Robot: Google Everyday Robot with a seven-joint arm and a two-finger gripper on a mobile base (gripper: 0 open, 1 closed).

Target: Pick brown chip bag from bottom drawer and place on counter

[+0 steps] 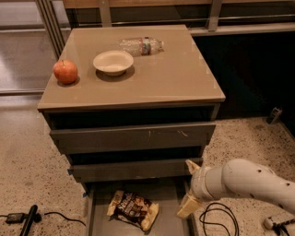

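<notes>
Likely a robotics lab or test area: a grey drawer cabinet (133, 138) stands alone on speckled terrazzo floor (27, 184), metal framing (214, 11) behind it, loose black cables (207, 213) on the floor to its right (under the robot's arm (249, 184)), the gripper (189, 203) at its lower right corner.
</notes>
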